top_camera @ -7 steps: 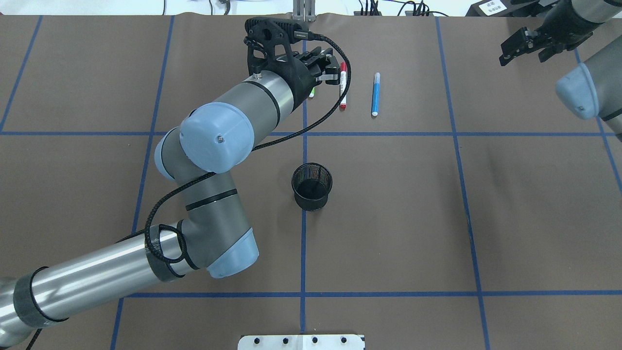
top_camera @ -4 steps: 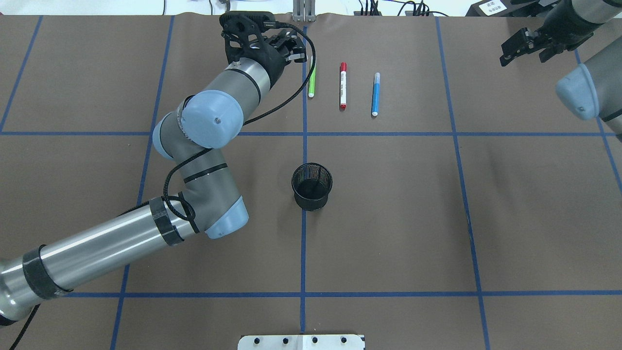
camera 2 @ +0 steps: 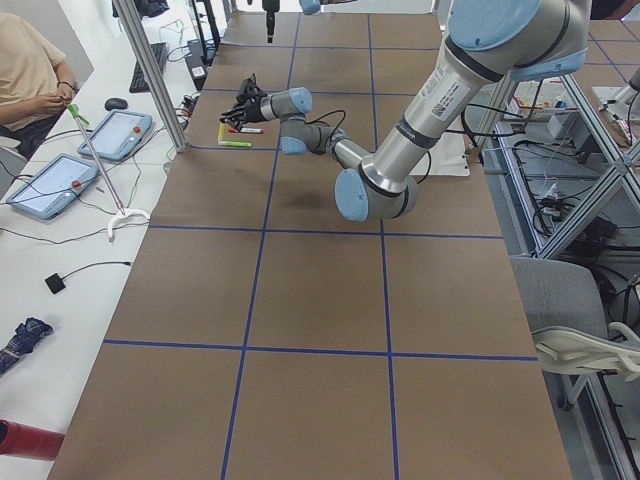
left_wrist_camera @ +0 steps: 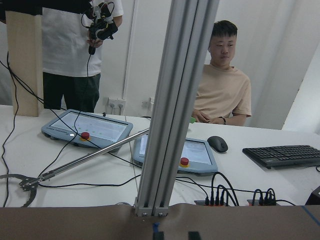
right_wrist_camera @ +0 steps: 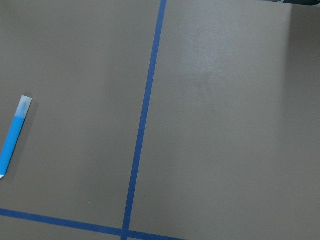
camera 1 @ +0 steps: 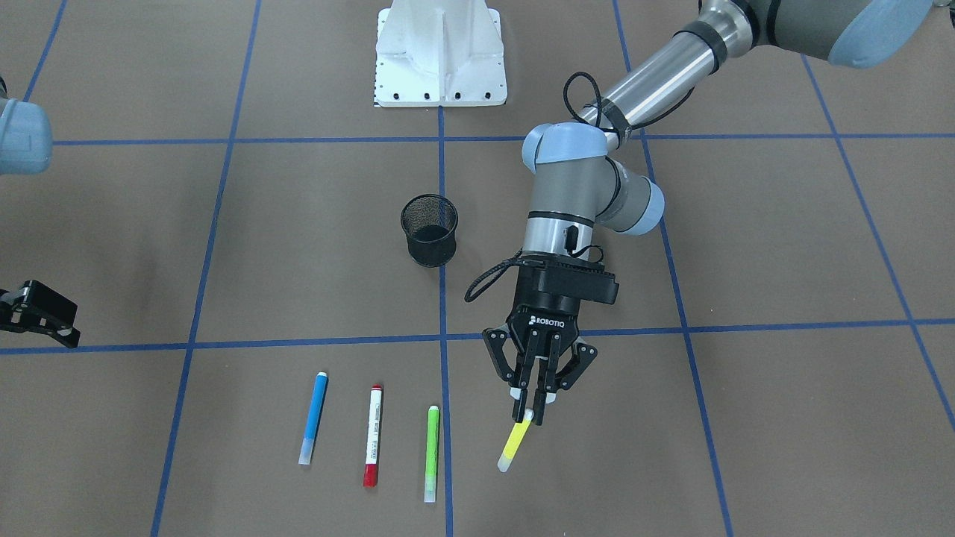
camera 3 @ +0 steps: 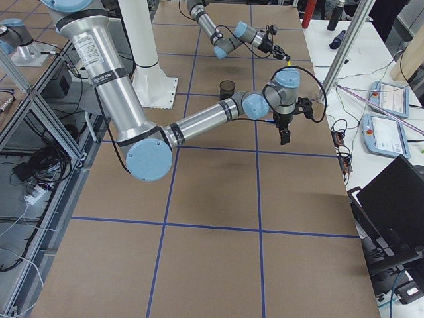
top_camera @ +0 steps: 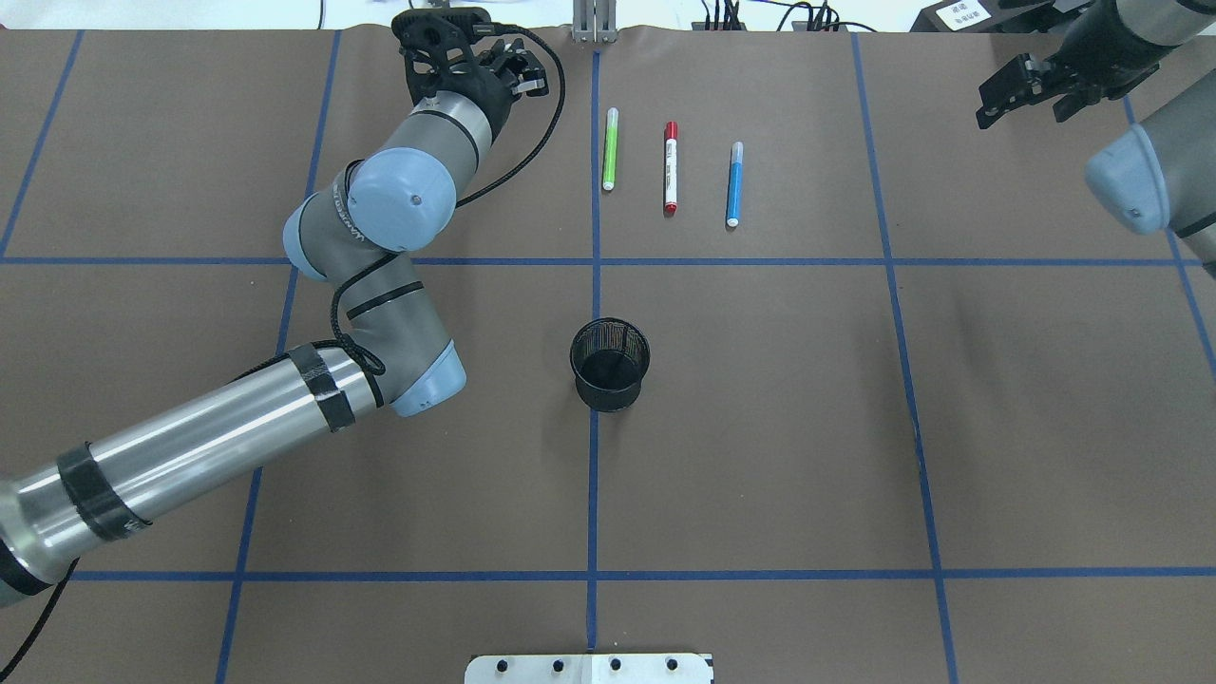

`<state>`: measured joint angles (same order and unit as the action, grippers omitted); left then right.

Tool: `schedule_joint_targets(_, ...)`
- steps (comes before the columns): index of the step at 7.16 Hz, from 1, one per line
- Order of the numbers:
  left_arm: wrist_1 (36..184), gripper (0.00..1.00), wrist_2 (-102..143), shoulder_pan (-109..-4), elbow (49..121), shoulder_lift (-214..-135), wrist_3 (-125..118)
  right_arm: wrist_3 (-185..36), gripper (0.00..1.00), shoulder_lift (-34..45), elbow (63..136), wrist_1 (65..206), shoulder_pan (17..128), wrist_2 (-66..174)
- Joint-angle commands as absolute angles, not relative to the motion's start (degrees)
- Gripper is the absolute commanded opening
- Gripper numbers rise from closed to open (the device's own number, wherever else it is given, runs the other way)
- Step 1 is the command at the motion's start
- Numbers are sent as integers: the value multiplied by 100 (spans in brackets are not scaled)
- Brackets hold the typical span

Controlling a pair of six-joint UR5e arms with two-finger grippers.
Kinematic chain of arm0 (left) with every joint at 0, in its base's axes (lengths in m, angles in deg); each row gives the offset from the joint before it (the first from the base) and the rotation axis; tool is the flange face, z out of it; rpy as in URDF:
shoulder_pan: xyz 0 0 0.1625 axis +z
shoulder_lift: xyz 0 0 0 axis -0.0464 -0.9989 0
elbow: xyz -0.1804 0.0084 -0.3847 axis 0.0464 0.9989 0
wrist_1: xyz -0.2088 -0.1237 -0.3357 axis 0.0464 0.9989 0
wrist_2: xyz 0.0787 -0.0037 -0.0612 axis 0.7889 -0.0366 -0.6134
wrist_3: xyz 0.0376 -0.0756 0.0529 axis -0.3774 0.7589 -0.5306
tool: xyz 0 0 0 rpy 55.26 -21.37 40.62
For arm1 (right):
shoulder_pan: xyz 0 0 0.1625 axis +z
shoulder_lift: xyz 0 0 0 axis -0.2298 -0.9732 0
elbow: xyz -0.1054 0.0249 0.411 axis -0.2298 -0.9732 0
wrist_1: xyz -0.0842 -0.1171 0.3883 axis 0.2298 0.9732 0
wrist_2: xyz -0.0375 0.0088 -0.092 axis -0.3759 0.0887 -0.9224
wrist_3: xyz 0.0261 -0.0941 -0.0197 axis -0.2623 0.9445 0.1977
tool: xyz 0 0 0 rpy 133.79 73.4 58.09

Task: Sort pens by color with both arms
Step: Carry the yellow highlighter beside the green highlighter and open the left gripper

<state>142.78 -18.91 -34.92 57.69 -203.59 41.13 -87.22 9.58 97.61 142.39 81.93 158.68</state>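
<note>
My left gripper [camera 1: 531, 409] is shut on the top end of the yellow pen [camera 1: 515, 444]. The pen hangs tilted, with its lower tip well above the brown table. To that pen's side, three pens lie in a parallel row: green [camera 1: 432, 453], white with red ends [camera 1: 373, 436] and blue [camera 1: 313, 418]. From overhead the row reads green [top_camera: 609, 149], red-and-white [top_camera: 671, 167], blue [top_camera: 734, 184], and the left gripper [top_camera: 521, 78] hides the yellow pen. My right gripper [top_camera: 1024, 93] hovers open and empty at the far right corner. Its wrist view shows the blue pen [right_wrist_camera: 12, 142].
A black mesh cup [top_camera: 610, 364] stands upright at the table's middle, nearer the robot than the pens. The white pedestal base [top_camera: 589, 668] sits at the near edge. An aluminium post [top_camera: 594, 19] and cables line the far edge; people [left_wrist_camera: 220, 95] and control tablets are beyond it.
My left arm has swung left, from over the green and red-and-white pens to the left of the green pen, uncovering it. The right arm and the three lying pens have not moved.
</note>
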Motion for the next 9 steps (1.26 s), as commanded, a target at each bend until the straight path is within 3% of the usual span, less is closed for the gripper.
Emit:
schedule_joint_targets(1, 14333, 22, -1703, -3435, 4978, -20878, 4298, -8716, 100, 959, 9758, 14236, 8193, 15868)
schedule_joint_targets(6, 14315, 30, -1500, -3083, 4737, -20916, 4501, -8716, 100, 959, 9758, 14228, 8193, 15877)
schedule_joint_targets(7, 14315, 36, -1491, -3074, 4737, -20908, 4501, -8725, 100, 959, 9758, 14228, 8193, 15877)
schedule_joint_targets(9, 14315, 36, -1509, -3074, 4806, -20899, 4484, -8725, 100, 959, 9758, 14228, 8193, 15877)
